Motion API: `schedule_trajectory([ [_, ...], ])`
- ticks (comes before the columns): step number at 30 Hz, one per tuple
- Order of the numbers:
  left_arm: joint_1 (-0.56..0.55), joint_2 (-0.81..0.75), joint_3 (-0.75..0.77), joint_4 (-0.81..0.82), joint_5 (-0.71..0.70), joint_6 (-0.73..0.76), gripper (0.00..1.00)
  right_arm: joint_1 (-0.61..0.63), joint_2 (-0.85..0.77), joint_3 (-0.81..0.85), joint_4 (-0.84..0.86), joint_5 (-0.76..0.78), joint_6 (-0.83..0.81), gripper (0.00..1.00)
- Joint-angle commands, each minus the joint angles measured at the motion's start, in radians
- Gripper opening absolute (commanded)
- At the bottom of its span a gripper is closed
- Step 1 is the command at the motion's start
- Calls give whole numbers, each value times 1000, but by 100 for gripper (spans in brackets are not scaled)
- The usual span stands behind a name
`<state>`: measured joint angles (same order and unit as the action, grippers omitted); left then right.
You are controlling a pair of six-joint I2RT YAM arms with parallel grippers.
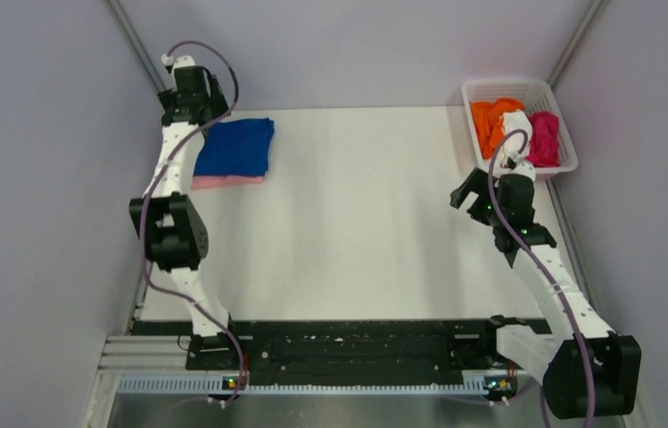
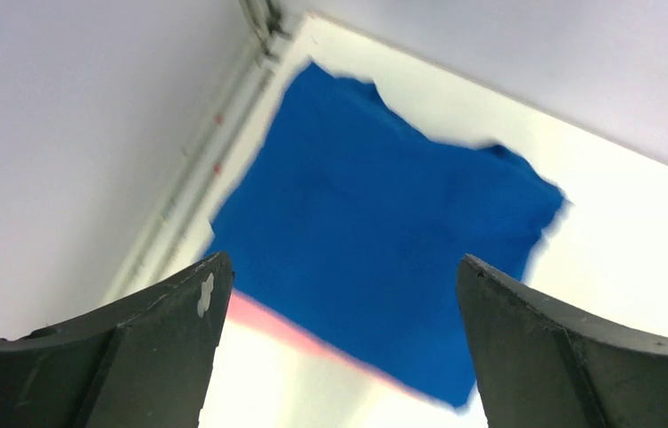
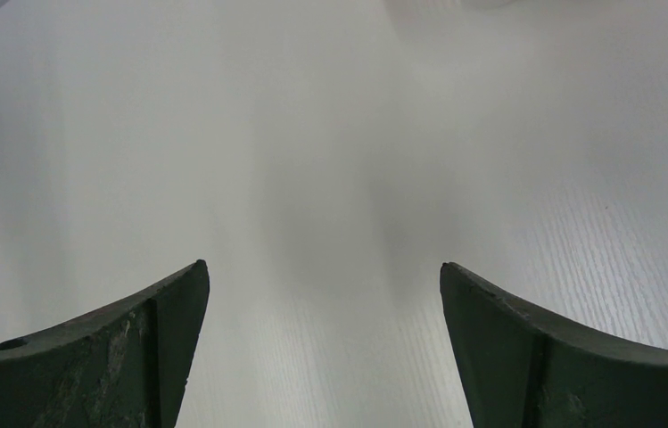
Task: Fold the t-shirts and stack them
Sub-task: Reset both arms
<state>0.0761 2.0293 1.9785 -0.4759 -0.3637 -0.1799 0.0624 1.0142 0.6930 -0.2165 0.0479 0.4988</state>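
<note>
Numbering two stacked tees point(image 1: 234, 147), three basketed

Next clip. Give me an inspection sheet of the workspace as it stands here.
Surface: white table, bare in the middle.
Job's things: folded blue shirt on the pink shirt, far left; orange shirt, white shirt and magenta shirt bunched in the basket, far right.
Clutter: nothing seen.
Pincers: left pincer open above the blue shirt; right pincer open over bare table.
Cables: purple cables along both arms.
Surroundings: grey walls.
</note>
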Motion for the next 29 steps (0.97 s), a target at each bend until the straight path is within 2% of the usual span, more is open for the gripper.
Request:
schedule_trajectory([
  [1,-11,-369,-385,187,251,-209,98,-3,-63,-49,18,-42,10,99],
  [4,-35,-643,-741,368,336,-277,99,-2,-125,-102,46,-94,-17,99],
  [6,-68,-779,-916,404,333,-309,99,-2,-159,-136,65,-82,-40,99],
  [10,-207,-1002,-1153,361,232,-335,99,-1,-205,-219,155,-86,-39,99],
  [12,-284,-1095,-1272,389,175,-355,99,-1,-230,-272,204,-99,-29,99],
  [15,-315,-1192,-1406,455,114,-393,99,-1,-265,-346,297,-135,-24,99],
  [19,-317,-1261,-1485,531,101,-417,99,-1,-303,-442,399,-136,1,99],
  [29,-317,-1269,-1454,480,70,-395,99,0,-325,-470,406,-101,6,99],
])
